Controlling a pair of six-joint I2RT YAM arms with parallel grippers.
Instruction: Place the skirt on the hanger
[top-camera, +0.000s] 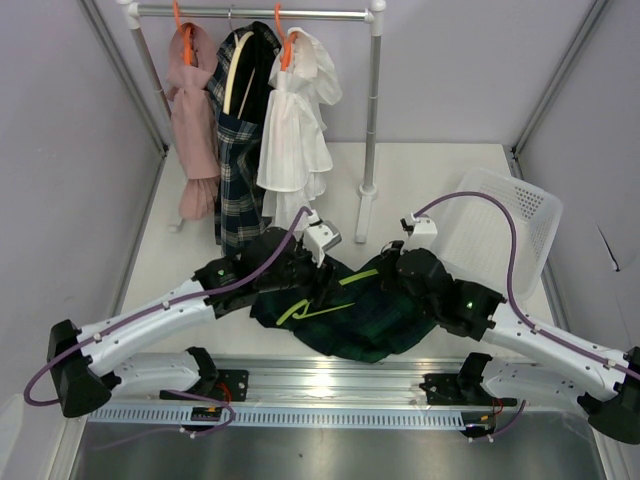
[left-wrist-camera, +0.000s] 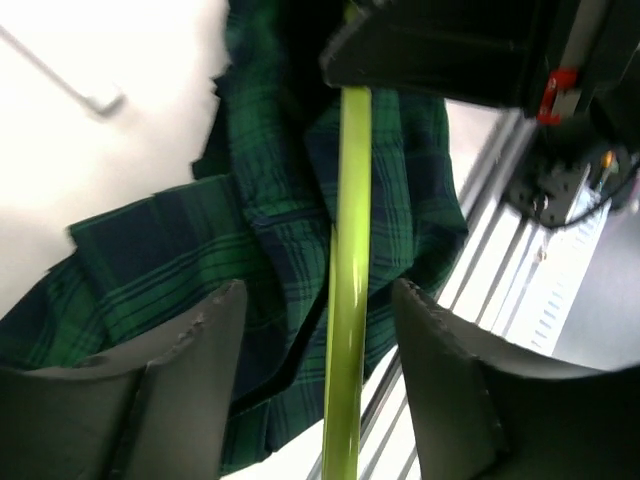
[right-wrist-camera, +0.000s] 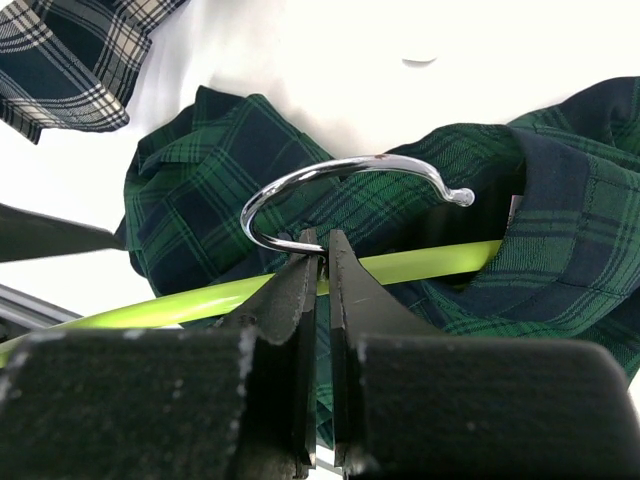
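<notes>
table (top-camera: 450, 175): white top, that's all you've got carrying stuff | skirt (top-camera: 380, 335): green tartan, bunched up right on it by the near edge, roughly mid-width | basket (top-camera: 505, 215): white plastic, off to your right, looks tipped | rack foot (top-camera: 367, 188): standing further back, apart from the skirt

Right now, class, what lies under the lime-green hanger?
The green tartan skirt lies under the hanger. One end slips beneath the skirt, so that tip is hidden.
</notes>
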